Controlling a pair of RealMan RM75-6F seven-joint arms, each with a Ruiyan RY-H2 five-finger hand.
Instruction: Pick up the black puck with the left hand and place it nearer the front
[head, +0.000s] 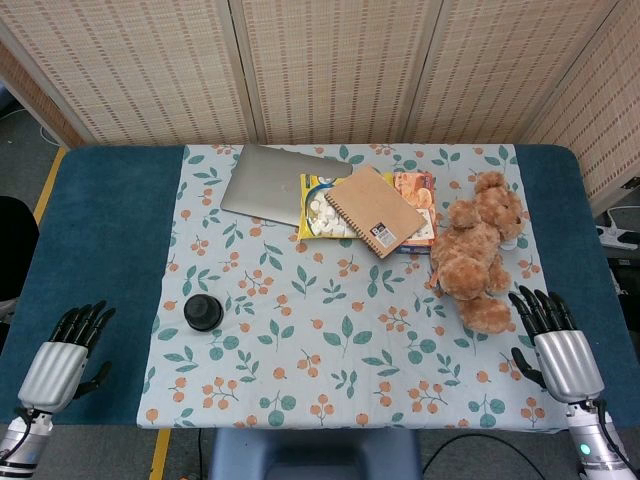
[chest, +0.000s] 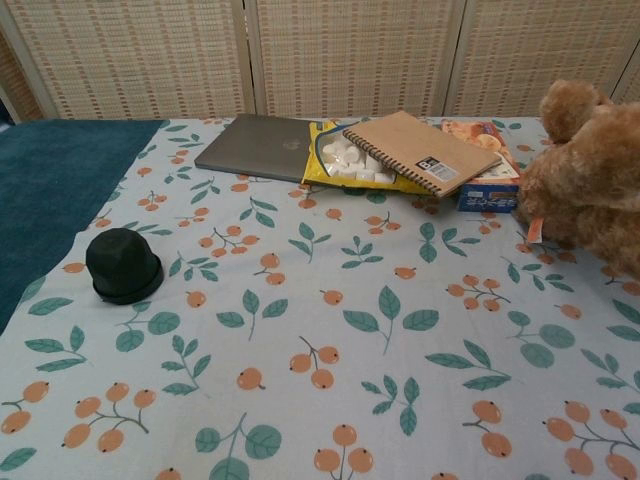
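Observation:
The black puck (head: 202, 313) (chest: 123, 265) is a small round domed piece sitting on the left part of the floral tablecloth (head: 340, 330). My left hand (head: 66, 358) hovers near the table's front left corner over the blue surface, fingers spread and holding nothing, well to the left of the puck. Near the front right corner my right hand (head: 557, 345) also hovers with fingers apart and nothing in it. Neither hand shows in the chest view.
A grey laptop (head: 268, 183) (chest: 256, 147), a yellow snack bag (head: 322, 208), a brown spiral notebook (head: 385, 209) (chest: 419, 150) and a small box (chest: 484, 185) lie at the back. A brown teddy bear (head: 478, 250) (chest: 590, 170) sits at the right.

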